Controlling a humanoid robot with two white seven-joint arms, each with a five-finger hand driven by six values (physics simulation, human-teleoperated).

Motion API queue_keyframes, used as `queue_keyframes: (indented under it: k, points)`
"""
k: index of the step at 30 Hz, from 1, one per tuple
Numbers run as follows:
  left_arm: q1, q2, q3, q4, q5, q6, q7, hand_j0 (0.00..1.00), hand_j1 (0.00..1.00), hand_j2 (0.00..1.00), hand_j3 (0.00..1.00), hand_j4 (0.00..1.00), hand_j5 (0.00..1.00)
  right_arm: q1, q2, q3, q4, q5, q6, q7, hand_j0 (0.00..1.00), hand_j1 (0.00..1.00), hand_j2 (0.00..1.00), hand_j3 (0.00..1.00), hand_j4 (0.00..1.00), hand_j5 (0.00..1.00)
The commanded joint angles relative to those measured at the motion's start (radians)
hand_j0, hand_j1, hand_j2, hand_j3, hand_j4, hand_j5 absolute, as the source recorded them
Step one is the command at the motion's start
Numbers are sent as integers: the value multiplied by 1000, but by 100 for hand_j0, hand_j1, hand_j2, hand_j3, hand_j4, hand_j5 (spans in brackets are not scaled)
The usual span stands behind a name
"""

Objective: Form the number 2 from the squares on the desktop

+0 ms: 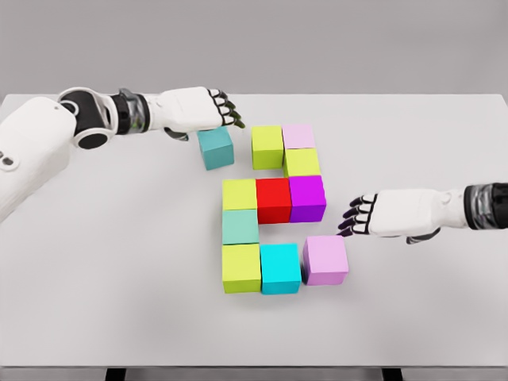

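Observation:
Coloured cubes lie on the white table (95, 262). A teal cube (216, 148) sits apart at the upper left, a gap between it and a lime cube (267, 146). Beside that come a pink cube (298, 136) and a lime cube (302, 163). The middle row is lime (239, 194), red (274, 199), purple (307, 198). Below stand a sea-green cube (240, 227), lime (241, 267), cyan (280, 268) and lilac (325, 259). My left hand (226, 109) hovers just above and behind the teal cube, fingers curled loosely, holding nothing. My right hand (355, 216) is open, fingertips just right of the lilac and purple cubes.
The table's front edge runs along the bottom, with dark legs below it. A grey wall stands behind the far edge.

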Motion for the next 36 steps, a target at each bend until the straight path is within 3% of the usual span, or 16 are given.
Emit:
queue_keyframes:
  k: [1, 4, 15, 18, 23, 28, 36]
  points:
    - [-2, 15, 8, 1, 17, 1, 4, 100, 100, 100, 100, 100, 100, 0, -1, 12, -3, 4, 2, 0, 99, 99, 99, 99, 99, 99]
    - [-6, 51, 11, 5, 31, 1, 4, 100, 100, 100, 100, 100, 100, 0, -6, 13, -30, 6, 2, 0, 100, 100, 100, 100, 100, 100]
    - [-12, 141, 23, 43, 55, 1, 4, 100, 100, 100, 100, 100, 100, 0, -21, 1, -11, -2, 2, 0, 100, 100, 100, 100, 100, 100]
    - [-8, 161, 15, 32, 55, 1, 2, 91, 91, 91, 91, 91, 91, 0, -64, 13, -32, 3, 2, -3, 100, 100, 100, 100, 100, 100]
    - [-5, 161, -11, 32, 54, 1, 1, 86, 86, 86, 86, 86, 86, 3, -113, 21, -63, 0, 2, -3, 100, 100, 100, 100, 100, 100]
    - [6, 152, -23, 41, 43, 1, -2, 86, 86, 86, 86, 86, 86, 3, -103, 69, -73, -4, 2, -3, 100, 100, 100, 100, 100, 100]
    - [14, 134, -43, 41, 41, 1, -12, 87, 87, 87, 87, 87, 87, 3, -70, 73, -73, -10, 2, -5, 99, 99, 99, 99, 99, 99]
